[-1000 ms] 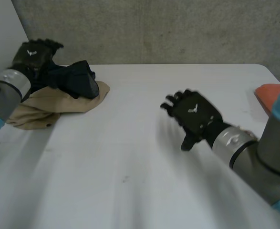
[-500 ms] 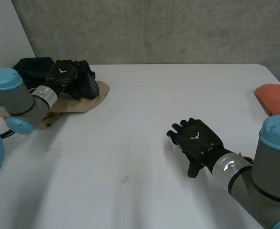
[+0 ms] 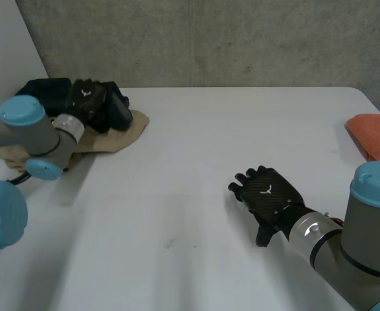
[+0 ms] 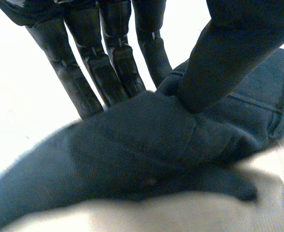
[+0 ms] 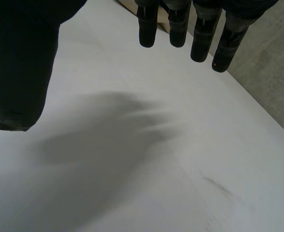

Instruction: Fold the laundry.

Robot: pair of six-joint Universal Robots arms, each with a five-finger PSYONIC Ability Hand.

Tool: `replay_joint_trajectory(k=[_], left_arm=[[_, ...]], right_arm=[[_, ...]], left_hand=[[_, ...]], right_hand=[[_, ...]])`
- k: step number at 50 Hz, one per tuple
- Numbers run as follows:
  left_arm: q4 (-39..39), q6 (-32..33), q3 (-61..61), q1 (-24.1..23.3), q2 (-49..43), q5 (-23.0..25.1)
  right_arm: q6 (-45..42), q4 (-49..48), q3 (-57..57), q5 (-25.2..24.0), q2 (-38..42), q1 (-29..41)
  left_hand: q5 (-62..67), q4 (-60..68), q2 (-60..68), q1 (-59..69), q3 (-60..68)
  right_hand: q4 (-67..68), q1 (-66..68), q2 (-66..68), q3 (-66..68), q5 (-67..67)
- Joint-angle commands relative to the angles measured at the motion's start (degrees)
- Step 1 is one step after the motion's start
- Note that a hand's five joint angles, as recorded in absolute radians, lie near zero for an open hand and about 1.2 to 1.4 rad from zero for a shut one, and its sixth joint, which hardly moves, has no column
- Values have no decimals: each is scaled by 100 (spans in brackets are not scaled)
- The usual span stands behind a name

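L hand (image 3: 87, 97) pinches dark cloth (image 3: 122, 116) atop tan cloth (image 3: 126, 134), table (image 3: 196, 142) far-left corner; R hand (image 3: 268, 194) slack-fingered, empty, well apart.

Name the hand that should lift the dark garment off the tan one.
Left. The left hand pinches a fold of the dark blue garment, which lies on top of the tan garment. The right hand hangs open over bare table, well apart from both garments.

3 pcs laundry (image 3: 116, 114) (image 3: 120, 137) (image 3: 374, 133), 2 hands (image 3: 86, 97) (image 3: 267, 193)
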Motion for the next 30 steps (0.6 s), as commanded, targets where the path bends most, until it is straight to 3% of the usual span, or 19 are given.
replay_joint_trajectory(k=[1,4,8,12,15,16,18,19,20,22,27,30], left_arm=[[290,-60,-1613,-431,1853,-545],[450,-323,-2274,-730,2515,-598],[555,-1244,-3661,-1590,3849,-546],[739,-1991,-4541,-2231,4590,-528],[863,-2327,-4868,-2742,4504,-519],[915,-2459,-4947,-3161,4304,-519],[890,-2495,-4922,-3550,4030,-519],[846,-2486,-4878,-3752,3864,-519],[759,-2460,-4843,-4007,3679,-528],[635,-2416,-4816,-4158,3546,-536],[319,-2302,-4772,-4150,3686,-624],[248,-2232,-4842,-3870,3976,-633]], right_arm=[[17,-6,14,0,-2,-222],[78,-15,5,0,-2,-345],[254,-32,-30,9,-20,-661],[535,-76,-135,26,-64,-987],[737,-76,-214,79,-81,-1198],[781,-85,-232,96,-90,-1250],[860,-94,-267,149,-90,-1400],[878,-103,-285,175,-90,-1453],[887,-103,-302,193,-90,-1514],[896,-138,-346,211,-90,-1672],[896,-156,-443,202,-90,-1840],[861,-138,-513,149,-90,-1901]], left_hand=[[1551,1210,1175,1741,1283],[1551,1210,1175,1741,1283],[1551,1210,1175,1741,1283],[1551,1210,1175,1741,1283],[1551,1210,1175,1741,1283],[1551,1210,1175,1741,1283],[1551,1210,1175,1741,1283],[-46,-386,-421,144,-313],[-2926,-3266,-3302,-2736,-3194],[-4982,-5323,-5358,-4792,-5250],[-5445,-5785,-5820,-5255,-5712],[-5428,-5768,-5804,-5238,-5696]], right_hand=[[-353,-160,-275,-226,-310],[-353,-160,-275,-226,-310],[-353,-160,-275,-226,-310],[-353,-160,-275,-226,-310],[-353,-160,-275,-226,-310],[-353,-160,-275,-226,-310],[-353,-160,-275,-226,-310],[-353,-160,-275,-226,-310],[-353,-160,-275,-226,-310],[-353,-160,-275,-226,-310],[-353,-160,-275,-226,-310],[-353,-160,-275,-226,-310]])
